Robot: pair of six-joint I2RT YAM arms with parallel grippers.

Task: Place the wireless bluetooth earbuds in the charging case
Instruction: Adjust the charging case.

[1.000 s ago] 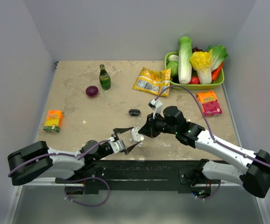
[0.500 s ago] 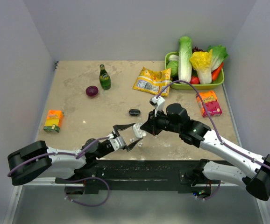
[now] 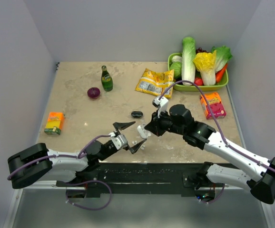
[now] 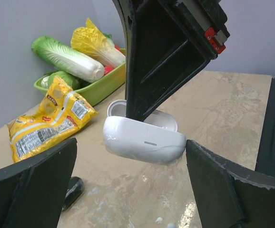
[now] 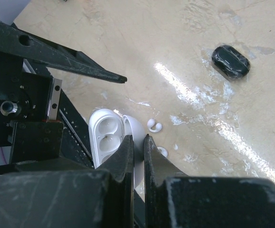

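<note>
The white charging case [image 5: 104,137] hangs open above the table, its two sockets showing bare. My right gripper [image 5: 137,137] is shut on its raised lid [image 5: 133,127] from above. In the left wrist view the case [image 4: 144,140] floats between the wide-open fingers of my left gripper [image 4: 131,153], which do not touch it. From overhead, the left gripper [image 3: 130,136] straddles the case [image 3: 142,131] under the right gripper [image 3: 145,129]. Two tiny white earbuds [image 5: 154,126] [image 5: 162,152] lie on the table just beside and below the case.
A small black oval object [image 3: 137,114] lies just beyond the grippers. Farther back are a yellow snack bag [image 3: 154,82], a green bottle [image 3: 106,79] and a red onion [image 3: 93,92]. An orange box [image 3: 54,122] lies left, a pink box [image 3: 212,104] right, and a green vegetable basket [image 3: 200,87] back right.
My left gripper's jaws have spread wider around the case. The right gripper lifted the case slightly away from the near edge and is still moving.
</note>
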